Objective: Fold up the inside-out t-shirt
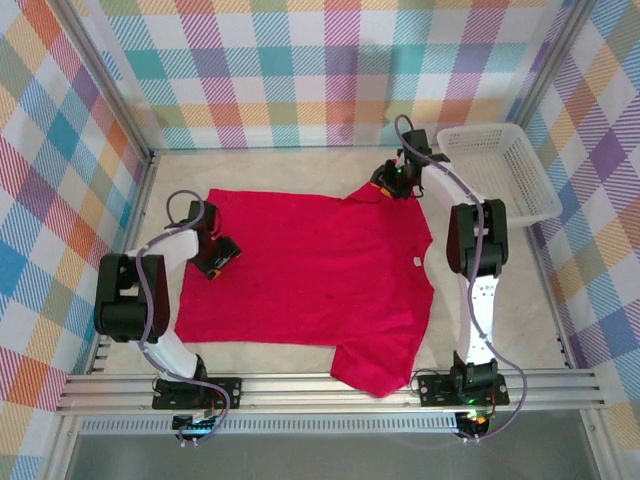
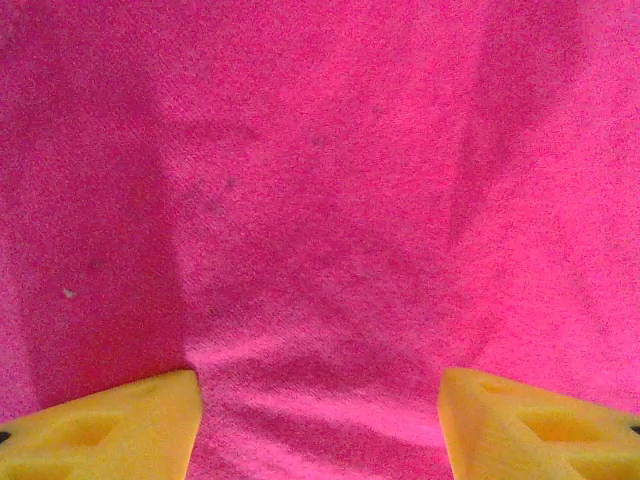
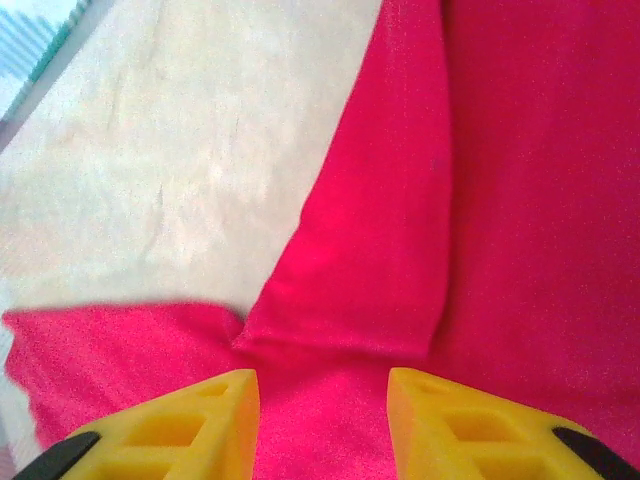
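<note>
The rail (image 1: 330, 385) carrying both arm bases lies nearest, and just beyond it the near sleeve (image 1: 375, 365) of the inside-out t-shirt (image 1: 310, 270) reaches over the rail's edge. The shirt is spread open and nearly flat on the worktop (image 1: 280, 165), a single layer as far as the overhead view shows, with its hem end to the left and its neck end, marked by the small white tag (image 1: 411, 262), to the right. I judge the task to be barely begun: no sleeve is tucked in and no part of the body is doubled over, so every fold is left to do. Further in, the left claw (image 1: 218, 262) sits low over the hem end, released, its yellow fingers (image 2: 110, 430) wide apart on either side of a slight pucker in the cloth, gripping nothing. Farther still, the right claw (image 1: 392, 180) is held above the far sleeve, where that sleeve meets the body; its fingers (image 3: 170, 430) stand closer together than the left pair, over smooth red fabric, but a gap shows between them and the cloth is not clamped in the wrist view. Beyond the shirt on the right, a white basket (image 1: 480, 128) rests against the chequered back wall
</note>
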### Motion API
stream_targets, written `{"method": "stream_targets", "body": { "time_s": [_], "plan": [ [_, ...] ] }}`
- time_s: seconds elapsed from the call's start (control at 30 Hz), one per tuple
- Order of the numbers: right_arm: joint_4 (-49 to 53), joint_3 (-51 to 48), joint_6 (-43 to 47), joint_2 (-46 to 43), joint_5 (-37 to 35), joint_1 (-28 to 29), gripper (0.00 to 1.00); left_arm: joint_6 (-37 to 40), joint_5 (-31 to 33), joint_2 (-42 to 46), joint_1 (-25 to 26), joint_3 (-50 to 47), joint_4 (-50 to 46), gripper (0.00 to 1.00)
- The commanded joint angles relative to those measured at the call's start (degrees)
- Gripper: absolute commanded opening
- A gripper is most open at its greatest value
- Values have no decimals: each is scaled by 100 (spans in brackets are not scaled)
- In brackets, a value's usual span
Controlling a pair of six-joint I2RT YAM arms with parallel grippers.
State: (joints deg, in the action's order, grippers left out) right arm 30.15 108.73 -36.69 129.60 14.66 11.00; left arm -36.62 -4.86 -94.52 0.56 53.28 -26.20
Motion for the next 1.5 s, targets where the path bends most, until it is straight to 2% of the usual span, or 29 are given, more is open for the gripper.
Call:
{"method": "stream_targets", "body": {
  "time_s": [0.0, 0.13, 0.4, 0.5, 0.77, 1.13, 1.33, 1.47],
  "plan": [
    [685, 721, 292, 595, -439, 25, 39, -112, 135, 85, -241, -367, -35, 65],
    [877, 1011, 385, 889, -673, 33, 43, -146, 13, 298, -319, -453, -8, 64],
    [644, 1002, 138, 1169, -359, 199, 41, -214, -182, 434, -314, -370, 11, 64],
    [678, 1042, 86, 1139, -375, 235, 39, -198, -197, 486, -319, -378, -8, 63],
    [916, 1011, 51, 727, -566, 353, 41, -205, -198, 671, -319, -385, -63, 63],
    [959, 903, -118, 830, -458, 486, 40, -179, -167, 812, -315, -433, -87, 63],
    [1292, 886, 176, 597, -1164, 454, 46, -144, -142, 808, -318, -418, -112, 63],
    [1284, 876, 345, 564, -1312, 149, 48, -65, -63, 855, -319, -354, -252, 63]
  ]
}}
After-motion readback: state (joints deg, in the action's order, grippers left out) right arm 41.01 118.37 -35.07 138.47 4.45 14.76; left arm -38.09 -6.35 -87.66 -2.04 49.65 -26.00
